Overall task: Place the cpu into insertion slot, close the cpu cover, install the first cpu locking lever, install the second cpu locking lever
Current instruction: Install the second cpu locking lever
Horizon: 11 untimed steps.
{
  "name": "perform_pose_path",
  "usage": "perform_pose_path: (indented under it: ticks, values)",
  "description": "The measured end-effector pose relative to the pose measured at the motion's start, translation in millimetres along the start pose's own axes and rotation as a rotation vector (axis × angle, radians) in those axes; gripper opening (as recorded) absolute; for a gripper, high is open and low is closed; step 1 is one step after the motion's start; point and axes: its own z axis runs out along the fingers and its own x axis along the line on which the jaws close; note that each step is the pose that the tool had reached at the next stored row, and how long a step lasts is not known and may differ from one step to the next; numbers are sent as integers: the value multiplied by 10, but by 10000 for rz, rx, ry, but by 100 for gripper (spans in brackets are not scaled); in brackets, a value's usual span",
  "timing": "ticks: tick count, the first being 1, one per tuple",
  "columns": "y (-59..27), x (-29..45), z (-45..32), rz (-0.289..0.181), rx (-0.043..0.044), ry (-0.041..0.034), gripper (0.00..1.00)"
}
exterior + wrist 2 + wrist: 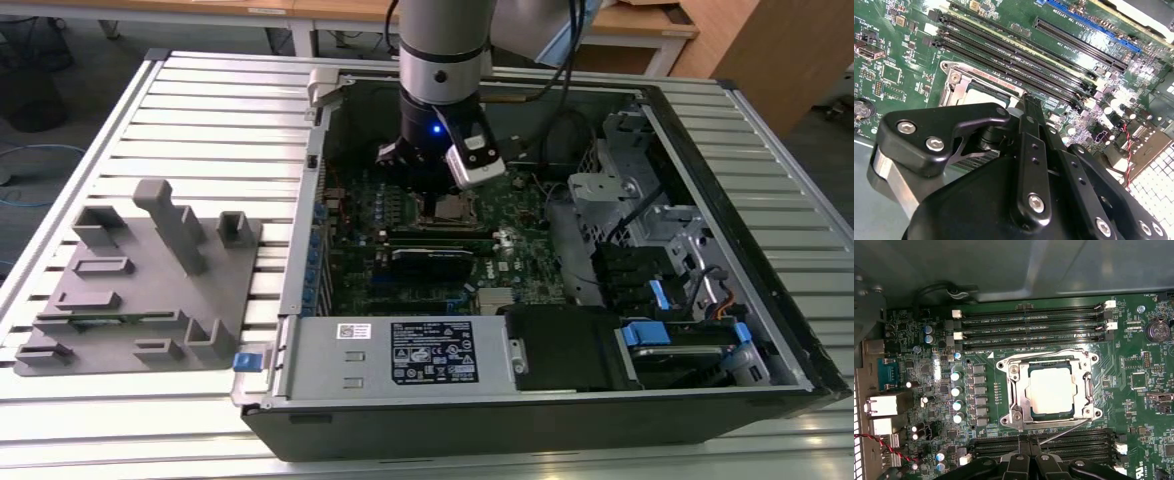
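a: where is the gripper (441, 190)?

b: inside the open computer case (747, 340), hanging over the green motherboard (521, 215) close to the case's back wall. in the exterior view it sits just above the insertion slot (447, 208).

a: and the fingers (1029, 460)?

b: in both wrist views the two black fingers lie pressed together, tips meeting with no gap i can make out. they hold nothing. in the first wrist view the tips end at the row of black memory slots (1064, 446) beside the slot frame, next to a thin lever (1064, 431) that slants off the frame's corner. i cannot tell if they touch that lever.

a: the cpu (1051, 389)?

b: already seated in the insertion slot, its pale grey top facing up, square to the frame. the cpu cover (1024, 390) lies down around it, the chip showing through the cut-out.

a: anything else on the table?

b: a grey fixture block (134, 285) with posts and pockets rests on the slatted table (200, 110), near the edge on the exterior view's left, close beside the case.
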Motion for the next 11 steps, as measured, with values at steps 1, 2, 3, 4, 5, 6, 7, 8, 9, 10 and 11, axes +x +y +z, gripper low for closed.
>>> perform_pose_path:
  ticks: [1, 2, 3, 4, 5, 6, 7, 8, 9, 10, 11]
  values:
    - [0, 0, 3, 0, -3, -1, 11]
    - [1, 0, 7, 1, -4, -2, 11]
    - [1, 0, 12, 2, -3, -1, 11]
    - [0, 1, 20, 3, 0, 0, 11]
    - [0, 1, 31, 4, -2, -1, 11]
    - [-2, 2, 45, 5, -9, 0, 11]
    - [-4, 2, 61, 5, -14, -1, 11]
    - [-4, 3, 78, 6, -14, 0, 11]
    - [-4, 4, 96, 6, -14, 1, 11]
    - [-5, 4, 115, 6, -13, 1, 11]
    - [-6, 5, 132, 6, -13, 2, 11]
